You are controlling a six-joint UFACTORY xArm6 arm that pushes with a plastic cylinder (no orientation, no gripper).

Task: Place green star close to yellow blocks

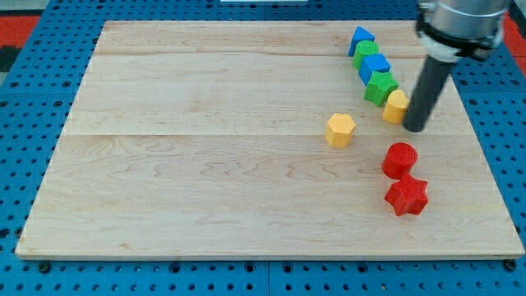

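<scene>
The green star (pixel 380 87) lies at the view's upper right, in a slanted row of blocks. It touches a yellow block (pixel 396 106) just below and to its right. A second yellow block, a hexagon (pixel 339 130), lies apart to the lower left of the star. My tip (pixel 413 128) stands right beside the first yellow block, on its right side, and to the lower right of the green star.
Above the star the row holds a blue block (pixel 375 67), a green block (pixel 366 54) and a blue block (pixel 360 39). A red cylinder (pixel 400 159) and a red star (pixel 407 196) lie below my tip. The wooden board (pixel 205 164) rests on blue pegboard.
</scene>
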